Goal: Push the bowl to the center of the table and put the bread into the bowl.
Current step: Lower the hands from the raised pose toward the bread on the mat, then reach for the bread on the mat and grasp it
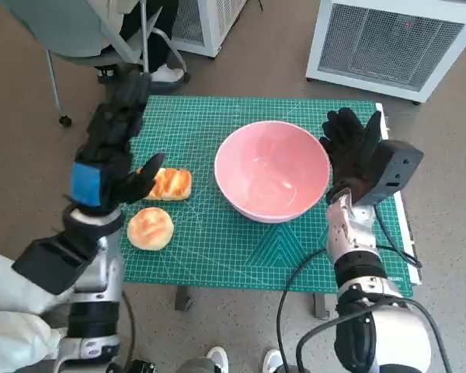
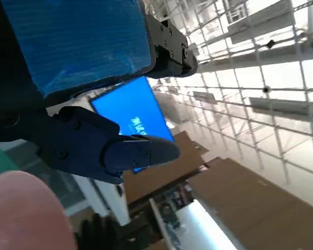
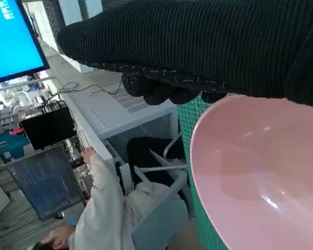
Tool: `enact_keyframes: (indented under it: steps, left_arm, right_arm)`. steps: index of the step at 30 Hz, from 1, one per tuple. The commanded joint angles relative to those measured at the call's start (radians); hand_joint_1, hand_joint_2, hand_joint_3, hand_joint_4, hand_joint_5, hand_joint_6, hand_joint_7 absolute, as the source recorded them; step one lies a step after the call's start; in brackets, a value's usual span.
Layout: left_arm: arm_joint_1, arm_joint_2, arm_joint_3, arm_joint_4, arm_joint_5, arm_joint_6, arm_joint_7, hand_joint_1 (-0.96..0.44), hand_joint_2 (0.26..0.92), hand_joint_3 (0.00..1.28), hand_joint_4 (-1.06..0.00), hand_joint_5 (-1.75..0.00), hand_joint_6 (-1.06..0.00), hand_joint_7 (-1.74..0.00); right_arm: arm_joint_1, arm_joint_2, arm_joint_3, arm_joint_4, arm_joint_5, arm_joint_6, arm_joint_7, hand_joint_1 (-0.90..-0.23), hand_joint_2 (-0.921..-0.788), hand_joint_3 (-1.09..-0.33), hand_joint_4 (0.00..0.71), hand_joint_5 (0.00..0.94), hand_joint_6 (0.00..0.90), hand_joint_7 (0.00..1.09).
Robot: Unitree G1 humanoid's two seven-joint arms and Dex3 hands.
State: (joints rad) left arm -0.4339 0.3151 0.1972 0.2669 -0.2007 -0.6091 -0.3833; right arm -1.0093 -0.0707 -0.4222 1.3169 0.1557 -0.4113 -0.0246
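We see the pink bowl (image 1: 272, 170), glossy, round and empty, right of the middle of the green mat (image 1: 217, 249) on the worktop. Our right hand (image 1: 353, 159) stands flat beside its rim, fingers spread, holding nothing. Two golden breads lie left of the bowl: a striped loaf (image 1: 169, 184) and a round bun (image 1: 150, 228). Our left hand (image 1: 113, 151) hovers over the loaf, fingers spread

I can read nothing here: white marks on the bright blue wall screen (image 2: 133, 120) are too blurred, and the green gridded cutting mat's (image 1: 217, 241) printing is too small.
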Motion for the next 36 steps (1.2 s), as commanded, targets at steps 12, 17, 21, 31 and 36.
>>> enact_keyframes:
  steps: [12, 17, 21, 31, 36]
  left_arm:
    - [-0.031, 0.372, -0.035, 0.005, 0.316, 0.124, -0.036, -0.42, 0.921, 0.24, -0.24, 0.0, -0.34, -0.03]
    - [-0.071, 0.411, -0.097, -0.005, 0.393, 0.223, -0.062, -0.42, 0.921, 0.12, -0.2, 0.0, -0.31, -0.01]
    - [-0.118, 0.42, -0.149, 0.019, 0.438, 0.3, -0.089, -0.4, 0.902, 0.05, -0.19, 0.0, -0.31, -0.01]
    - [-0.28, 0.4, -0.307, 0.205, 0.565, 0.418, -0.145, -0.34, 0.852, 0.0, -0.15, 0.0, -0.32, -0.01]
    - [-0.351, 0.371, -0.372, 0.306, 0.608, 0.447, -0.155, -0.31, 0.841, 0.0, -0.14, 0.0, -0.31, -0.01]
  right_arm:
    - [0.008, -0.041, 0.148, -0.186, -0.042, -0.448, 0.285, -0.557, -0.921, -0.794, 0.311, 0.019, 0.043, 0.7]
    - [0.045, -0.022, 0.198, -0.326, 0.013, -0.565, 0.422, -0.609, -0.921, -0.79, 0.334, 0.027, 0.014, 0.79]
    - [0.074, -0.01, 0.236, -0.419, 0.074, -0.601, 0.519, -0.619, -0.921, -0.789, 0.339, 0.031, 0.002, 0.83]
    - [0.145, -0.004, 0.3, -0.566, 0.122, -0.611, 0.595, -0.608, -0.921, -0.786, 0.34, 0.043, -0.001, 0.88]
    - [0.163, -0.009, 0.313, -0.593, 0.129, -0.607, 0.603, -0.593, -0.921, -0.785, 0.333, 0.049, -0.001, 0.84]
